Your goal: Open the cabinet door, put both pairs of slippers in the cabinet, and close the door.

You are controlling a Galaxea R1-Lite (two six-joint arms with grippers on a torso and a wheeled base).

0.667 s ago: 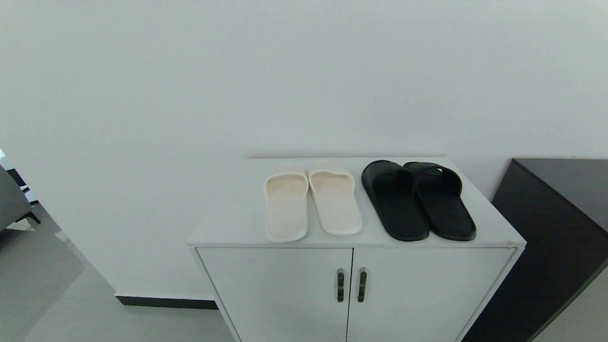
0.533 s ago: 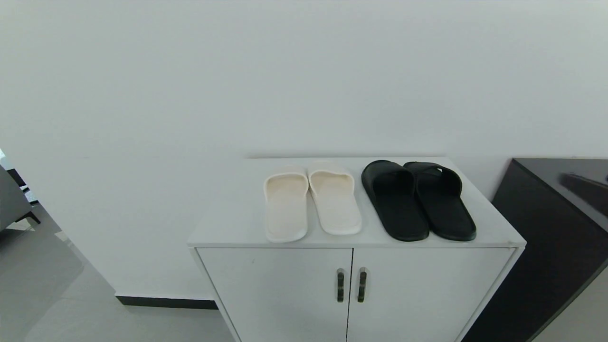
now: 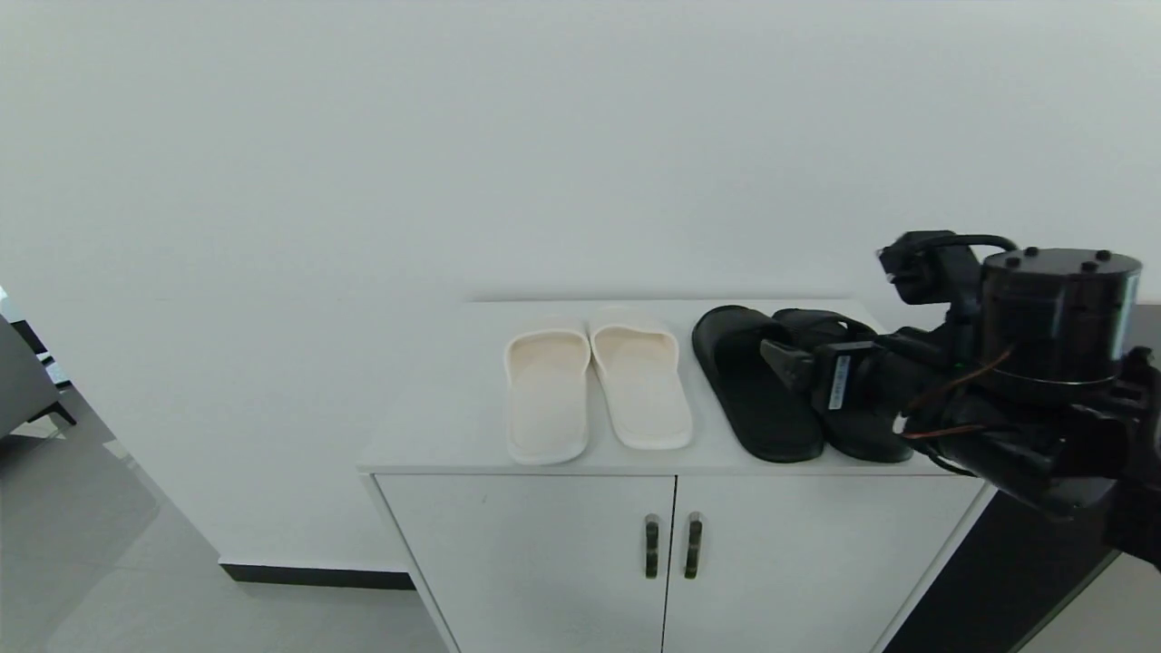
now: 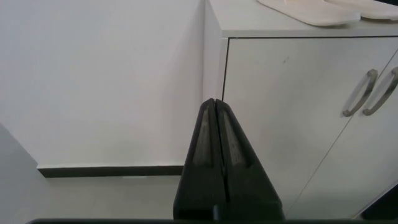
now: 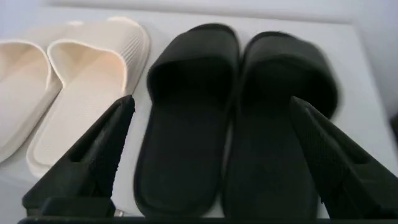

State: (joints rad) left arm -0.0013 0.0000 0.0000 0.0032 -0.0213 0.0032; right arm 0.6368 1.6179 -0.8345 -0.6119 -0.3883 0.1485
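A white cabinet [image 3: 435, 435] stands against the wall with both doors shut, its two dark handles [image 3: 671, 544] side by side at the middle. On top lie a cream pair of slippers [image 3: 594, 385] on the left and a black pair [image 3: 757, 390] on the right. My right gripper [image 3: 798, 358] hovers over the black pair, coming in from the right. Seen from the right wrist, that gripper [image 5: 212, 102] is open, its fingers straddling the black slippers [image 5: 193, 124], with the cream slippers [image 5: 81, 81] beside them. My left gripper [image 4: 215, 109] is shut and empty, held back in front of the cabinet, pointing toward its left edge.
A dark cabinet [image 3: 998, 580] stands right beside the white one, partly behind my right arm. A grey chair [image 3: 23, 381] shows at the far left edge. Open floor [image 3: 181, 599] lies left of the cabinet, and a white wall rises behind it.
My right arm has swung in from the right and now hangs over the black slippers. The slippers and doors have not moved.
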